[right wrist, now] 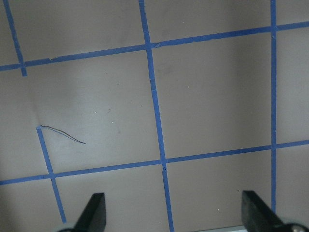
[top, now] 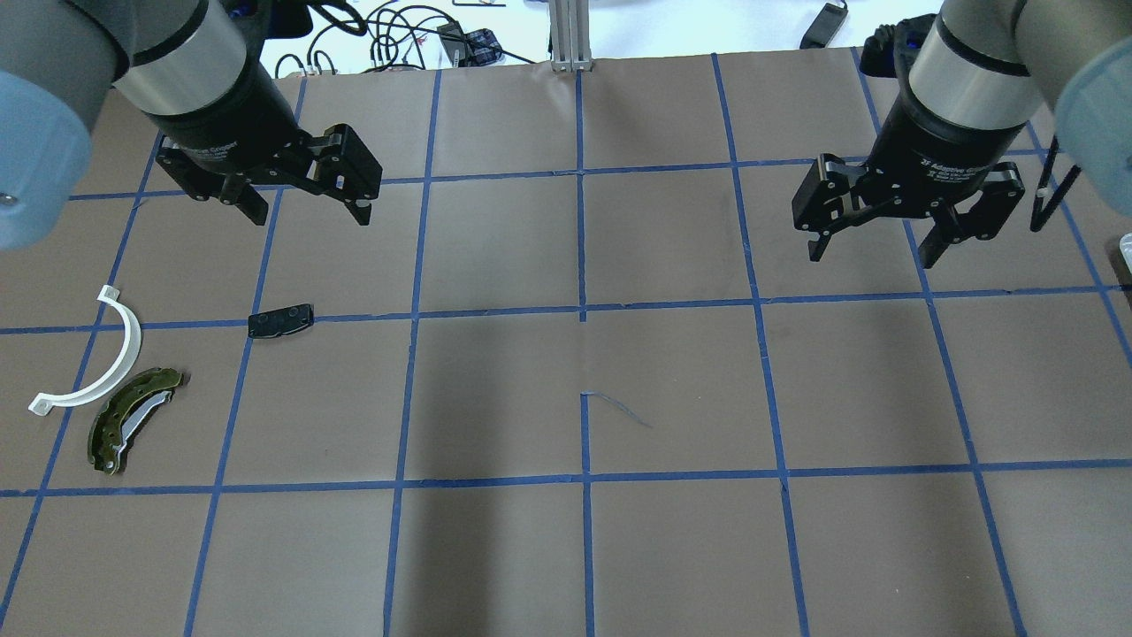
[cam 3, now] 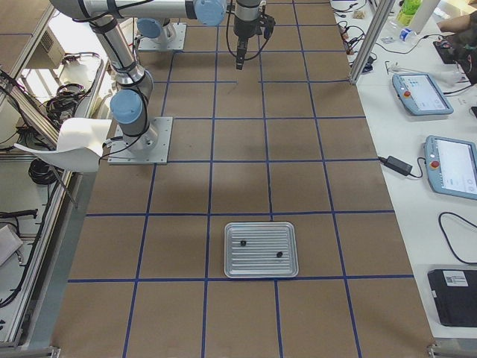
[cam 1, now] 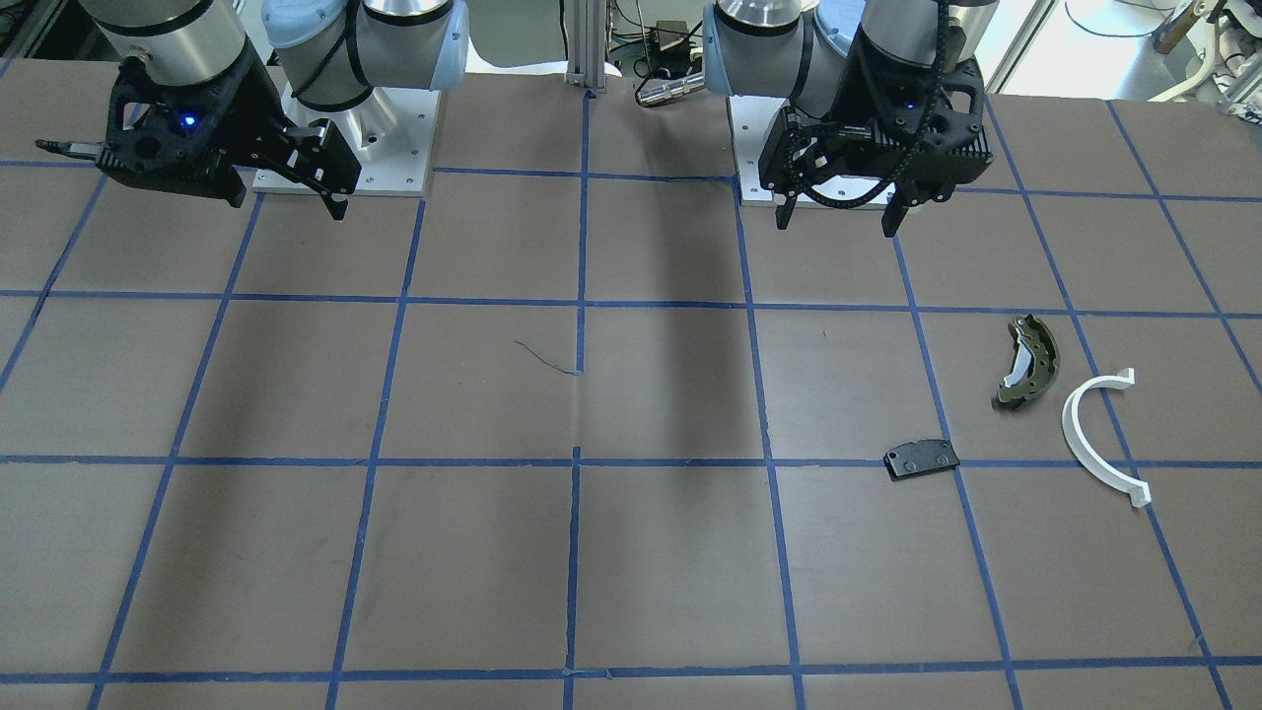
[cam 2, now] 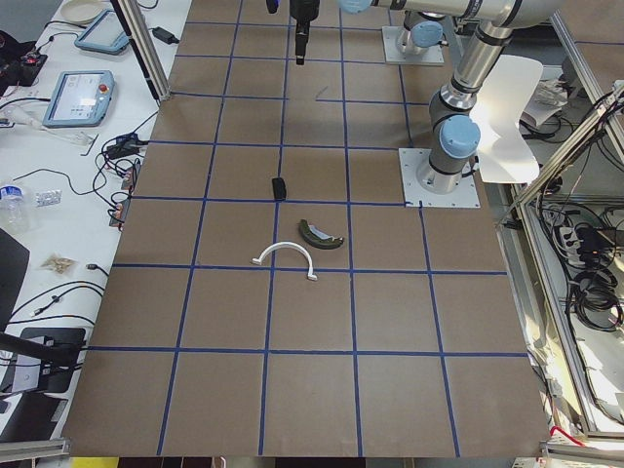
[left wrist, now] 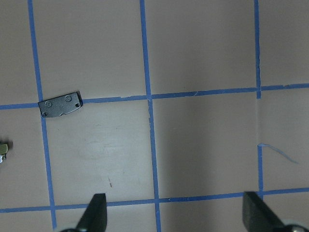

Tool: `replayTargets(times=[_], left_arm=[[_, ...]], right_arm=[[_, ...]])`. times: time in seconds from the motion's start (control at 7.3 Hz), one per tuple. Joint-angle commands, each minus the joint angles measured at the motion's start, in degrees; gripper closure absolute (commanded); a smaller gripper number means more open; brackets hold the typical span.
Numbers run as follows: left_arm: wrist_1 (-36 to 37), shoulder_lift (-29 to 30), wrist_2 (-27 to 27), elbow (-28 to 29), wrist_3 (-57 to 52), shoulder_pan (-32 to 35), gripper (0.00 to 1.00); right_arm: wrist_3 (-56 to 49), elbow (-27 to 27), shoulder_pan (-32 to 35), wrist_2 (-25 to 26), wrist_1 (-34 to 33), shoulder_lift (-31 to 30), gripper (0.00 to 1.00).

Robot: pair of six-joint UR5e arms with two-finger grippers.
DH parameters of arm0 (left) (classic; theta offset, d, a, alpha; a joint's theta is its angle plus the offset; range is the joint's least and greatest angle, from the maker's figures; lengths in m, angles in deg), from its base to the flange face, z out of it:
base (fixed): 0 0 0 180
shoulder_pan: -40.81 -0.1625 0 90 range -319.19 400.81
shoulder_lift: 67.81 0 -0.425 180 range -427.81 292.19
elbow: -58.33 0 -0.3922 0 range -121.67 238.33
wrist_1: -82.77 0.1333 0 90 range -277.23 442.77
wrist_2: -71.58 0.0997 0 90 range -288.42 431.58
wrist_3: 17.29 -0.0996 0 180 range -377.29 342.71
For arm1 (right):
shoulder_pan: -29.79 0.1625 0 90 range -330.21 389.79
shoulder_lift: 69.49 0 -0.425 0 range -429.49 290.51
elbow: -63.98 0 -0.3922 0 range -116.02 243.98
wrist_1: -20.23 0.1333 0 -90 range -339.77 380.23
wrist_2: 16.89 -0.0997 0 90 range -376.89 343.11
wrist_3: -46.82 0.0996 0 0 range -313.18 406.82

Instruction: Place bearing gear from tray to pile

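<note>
Brown tabletop (top: pixel 672 389), marked into squares with blue tape. Silver tray (cam 3: pixel 261 270) at 6 o'clock in the right side view, well apart from both arms. Two tiny dark bits inside it, not touching: likely bearing gear (cam 3: pixel 279 254), plus one more bit (cam 3: pixel 243 243) at 10 o'clock from it. Too small to tell which for sure.

Pile (top: pixel 106 438) at 9 o'clock in the overhead view: black pad (top: pixel 281 320), green shoe (top: pixel 133 416), white half-ring (top: pixel 134 343). Left claw (top: pixel 309 215) wide open, holding nothing. Right claw (top: pixel 871 258) wide open too, also empty.

Probably hard metal, heavy for its size, smooth, maybe slippery, quick to roll. Not easy to break. Best to pinch across the round outside from straight above and squeeze firmly.

Small white words (top: pixel 953 168) on right claw's body, seeming to say "2F Adaptive Gripper". No other writing clear enough to read.
</note>
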Motion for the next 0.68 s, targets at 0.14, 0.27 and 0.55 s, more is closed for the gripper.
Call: replayTargets(times=[0.14,0.27,0.55], left_arm=[[0.0,0.0,-0.2,-0.1,0.0,0.0,0.0],[0.0,0.0,-0.2,-0.1,0.0,0.0,0.0],[0.0,0.0,-0.3,-0.1,0.0,0.0,0.0]], right_arm=[[0.1,0.0,0.0,-0.5,0.0,0.1,0.0],[0.1,0.1,0.0,-0.5,0.0,0.2,0.0],[0.4,0.2,0.0,-0.7,-0.2,0.2,0.0]])
